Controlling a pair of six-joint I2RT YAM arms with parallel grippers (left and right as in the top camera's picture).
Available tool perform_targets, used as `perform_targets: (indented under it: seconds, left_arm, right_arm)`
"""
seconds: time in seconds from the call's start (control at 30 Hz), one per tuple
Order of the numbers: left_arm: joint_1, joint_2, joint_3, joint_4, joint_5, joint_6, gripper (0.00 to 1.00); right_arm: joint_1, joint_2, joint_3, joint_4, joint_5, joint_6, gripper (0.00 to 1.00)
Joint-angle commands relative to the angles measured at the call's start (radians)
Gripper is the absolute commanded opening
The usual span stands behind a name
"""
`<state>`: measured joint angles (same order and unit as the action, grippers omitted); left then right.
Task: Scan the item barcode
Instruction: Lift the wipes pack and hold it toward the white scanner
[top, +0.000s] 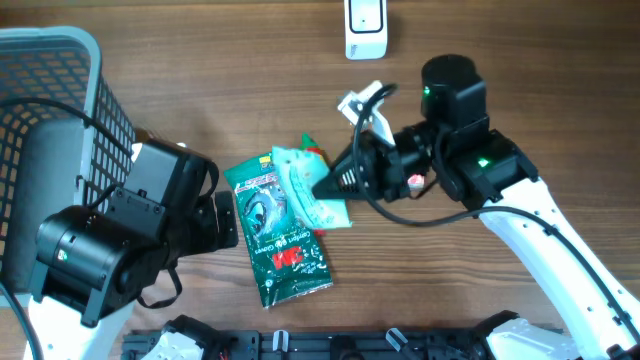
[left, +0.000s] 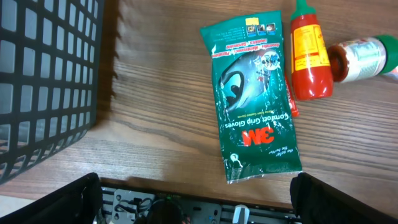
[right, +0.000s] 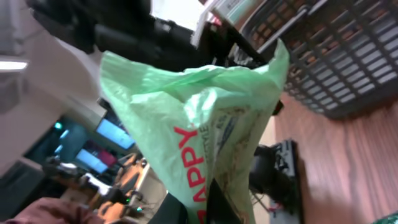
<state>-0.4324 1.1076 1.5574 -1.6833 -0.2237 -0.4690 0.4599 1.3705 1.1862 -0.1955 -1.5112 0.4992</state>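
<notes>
A light green plastic packet (top: 298, 178) with red lettering is held up off the table, pinched at its edge by my shut right gripper (top: 335, 183). In the right wrist view the packet (right: 199, 118) fills the middle and rises from between the dark fingers (right: 214, 208). No barcode shows on the visible side. My left gripper (top: 215, 215) stands wide open and empty beside the basket; in its own view its fingertips (left: 78, 199) sit at the bottom corners. A white scanner-like device (top: 367, 28) stands at the table's far edge.
A dark green 3M gloves pack (top: 277, 235) lies flat below the held packet, also in the left wrist view (left: 258, 99). A red sauce bottle (left: 309, 56) and a small jar (left: 364, 59) lie beside it. A grey mesh basket (top: 60, 110) stands at left.
</notes>
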Motion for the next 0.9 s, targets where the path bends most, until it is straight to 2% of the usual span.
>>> perform_targets:
  seconds: [0.0, 0.1, 0.2, 0.43, 0.57, 0.7, 0.87]
  left_arm:
    - [0.005, -0.002, 0.007, -0.001, -0.013, -0.010, 1.00]
    - [0.005, -0.002, 0.007, -0.001, -0.013, -0.010, 1.00]
    - [0.005, -0.002, 0.007, 0.000, -0.013, -0.010, 1.00]
    - [0.005, -0.002, 0.007, -0.001, -0.013, -0.010, 1.00]
    - [0.005, -0.002, 0.007, -0.001, -0.013, -0.010, 1.00]
    - [0.005, -0.002, 0.007, -0.001, -0.013, -0.010, 1.00]
    - [0.005, -0.002, 0.007, 0.000, -0.013, -0.010, 1.00]
  right_arm:
    - [-0.003, -0.013, 0.016, 0.199, 0.039, 0.621, 0.04]
    - [-0.006, -0.013, 0.016, 0.426, 0.080, 1.025, 0.04]
    - [-0.024, -0.013, 0.016, 0.609, 0.149, 1.213, 0.04]
    - [-0.042, -0.013, -0.017, 0.550, 0.210, 1.175, 0.05]
    - [-0.043, -0.013, -0.053, 0.549, 0.209, 1.092, 0.04]
    - [-0.069, -0.010, -0.112, 0.547, 0.157, 1.071, 0.04]
    - [-0.179, -0.008, -0.216, 0.562, -0.002, 1.035, 0.04]
